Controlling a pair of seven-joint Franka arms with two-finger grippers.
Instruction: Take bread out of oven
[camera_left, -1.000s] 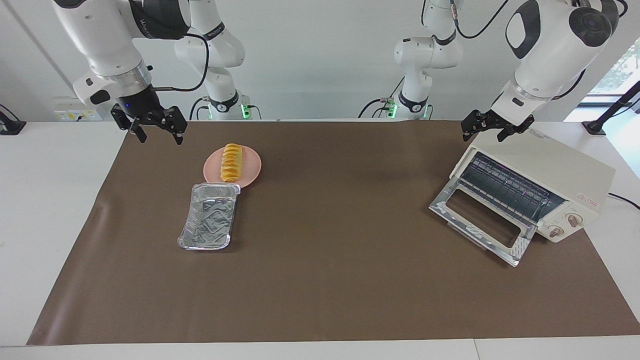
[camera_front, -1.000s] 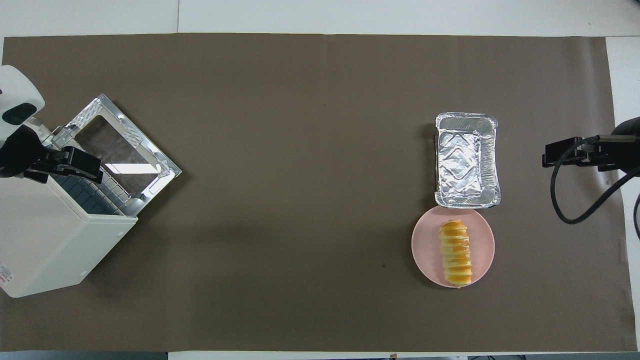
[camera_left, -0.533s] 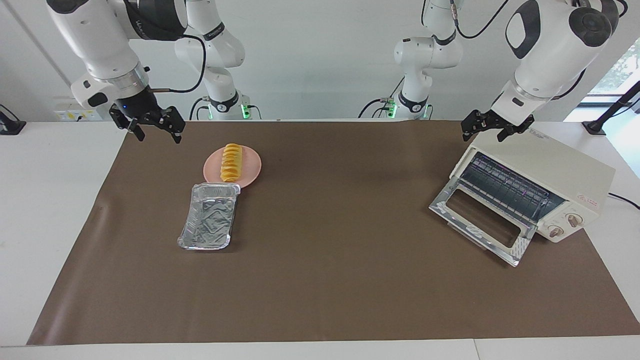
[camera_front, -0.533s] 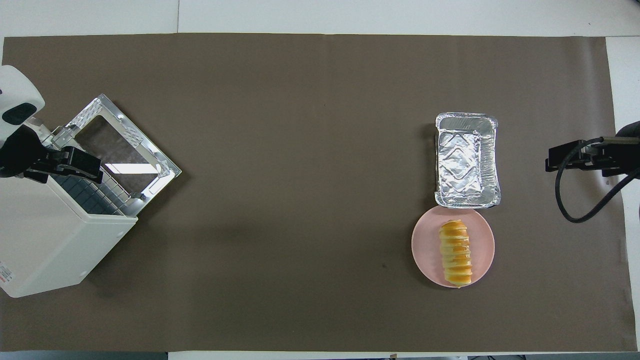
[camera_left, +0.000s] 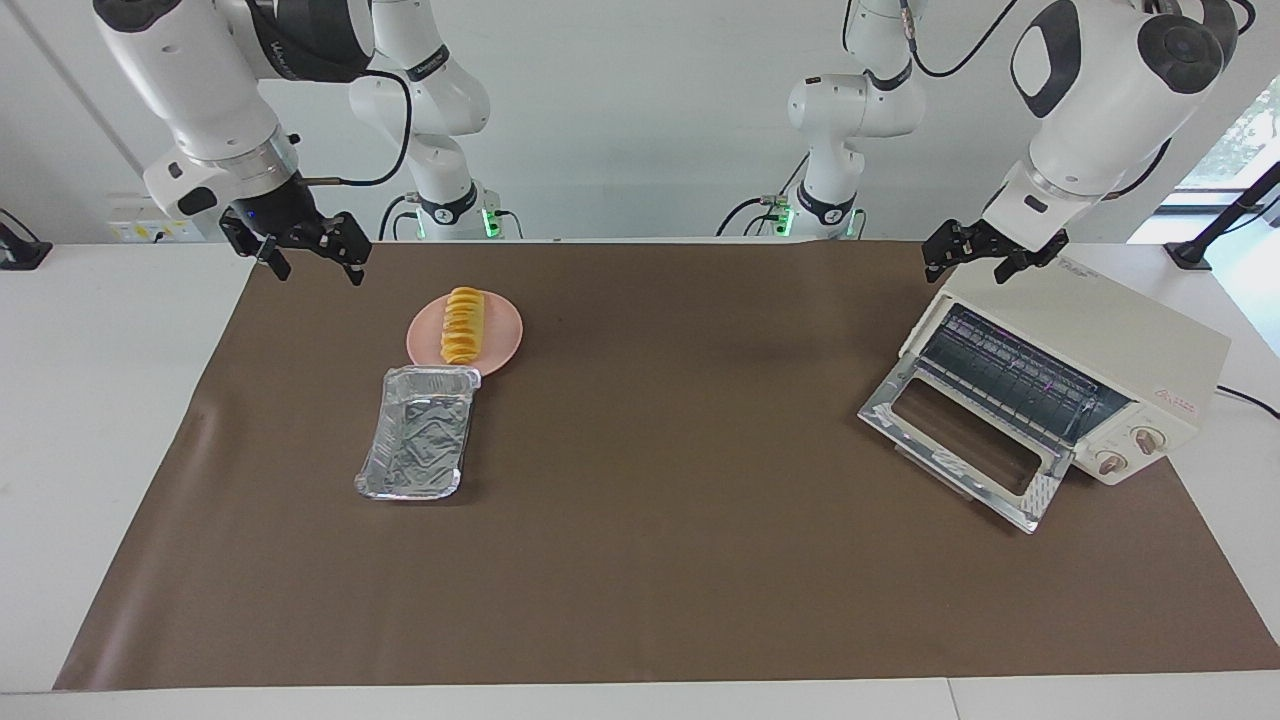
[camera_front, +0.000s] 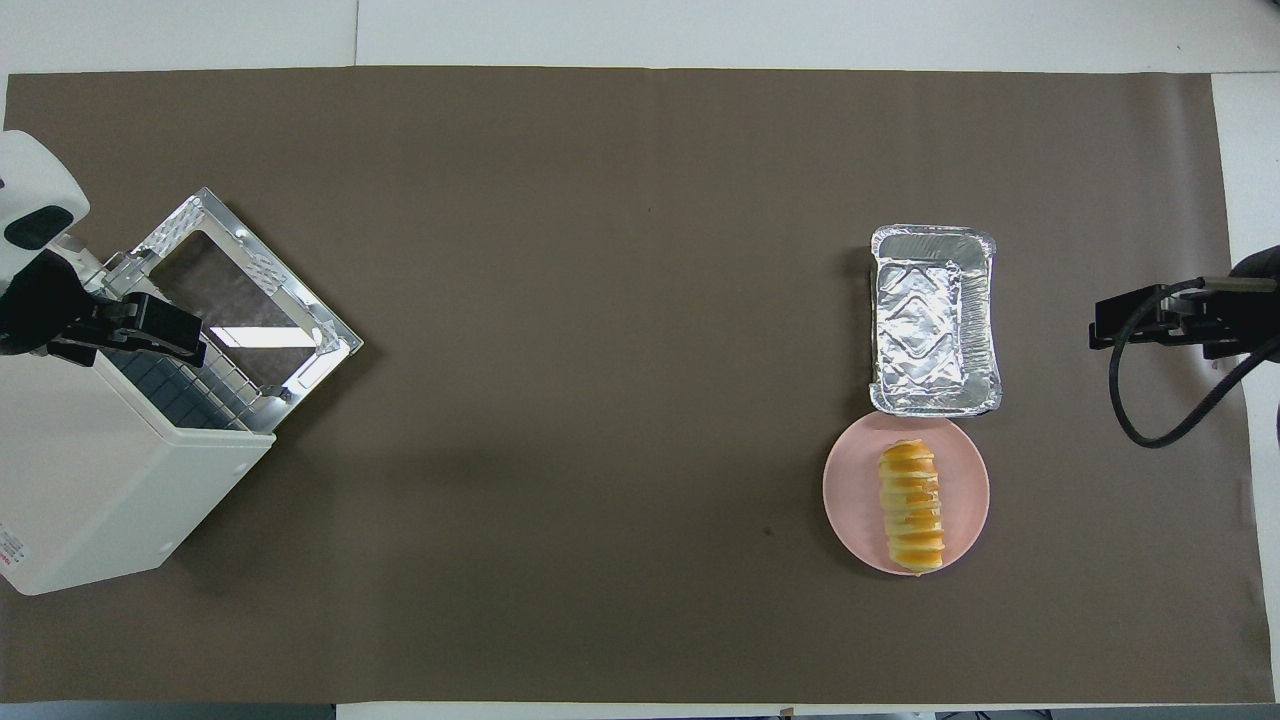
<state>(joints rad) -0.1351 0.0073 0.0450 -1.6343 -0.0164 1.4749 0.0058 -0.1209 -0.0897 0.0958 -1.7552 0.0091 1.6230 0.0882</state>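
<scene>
Golden bread (camera_left: 462, 325) on plate (camera_left: 504, 338), near right claw (camera_left: 305, 259), fingers apart; left claw (camera_left: 978, 262) apart over oven (camera_left: 1100, 345).

No text is legible. The boxy cream-white toaster oven (camera_left: 1085, 365) carries a small red mark on its top near the knobs, and a small red-printed label elsewhere on its top (camera_front: 12, 552); neither can be read. Faint lettering shows on the right arm's dark upper housing (camera_left: 290, 45), unreadable.
</scene>
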